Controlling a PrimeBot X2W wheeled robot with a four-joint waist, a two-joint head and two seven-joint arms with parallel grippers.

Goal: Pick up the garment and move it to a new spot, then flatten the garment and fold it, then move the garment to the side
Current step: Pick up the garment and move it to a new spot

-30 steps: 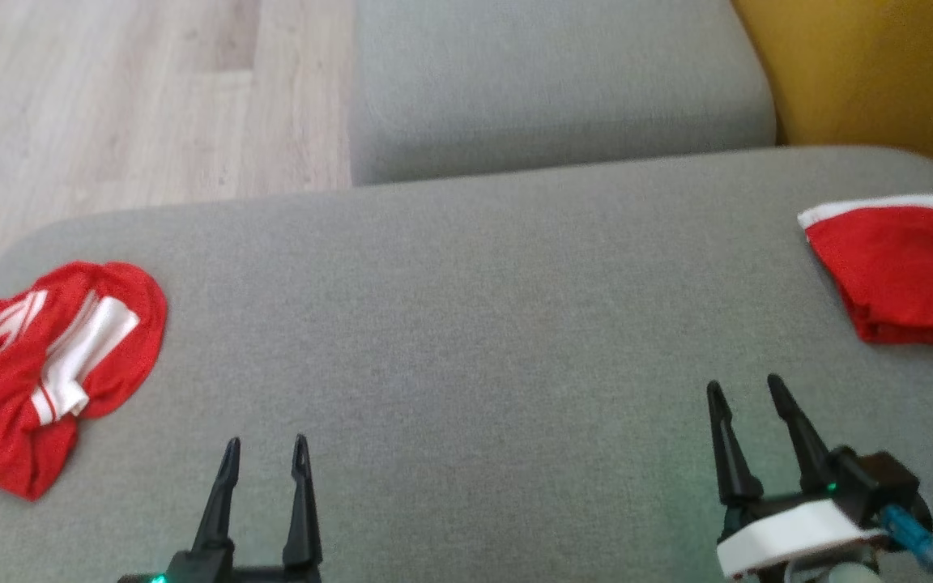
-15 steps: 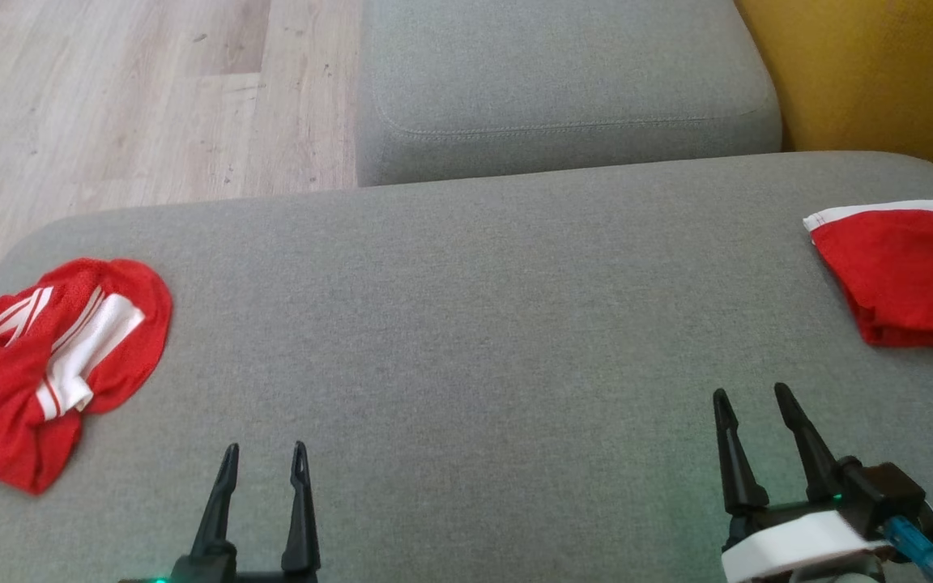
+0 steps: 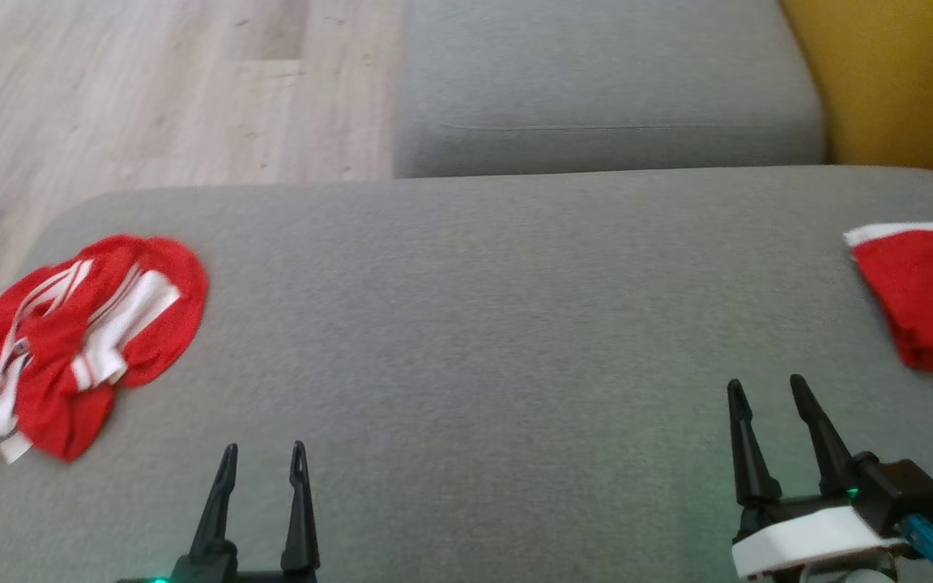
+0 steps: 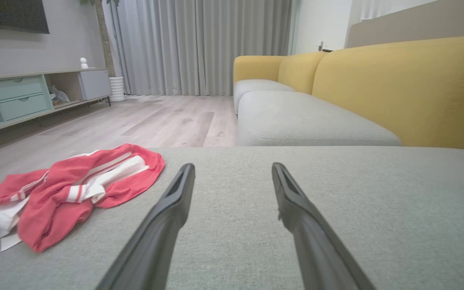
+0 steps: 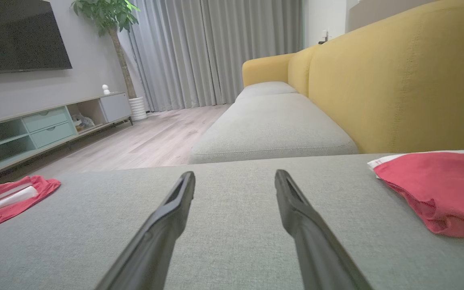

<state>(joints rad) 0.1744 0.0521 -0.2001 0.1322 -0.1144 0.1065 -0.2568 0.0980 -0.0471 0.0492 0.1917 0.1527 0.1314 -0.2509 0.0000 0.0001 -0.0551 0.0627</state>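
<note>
Grey cushion carries crumpled garment and folded cloth.

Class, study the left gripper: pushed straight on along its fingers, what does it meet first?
Nothing, probably: the left gripper points over bare grey cushion, with the crumpled garment off to its left. Its height above the fabric is unclear, so it might graze it.
</note>
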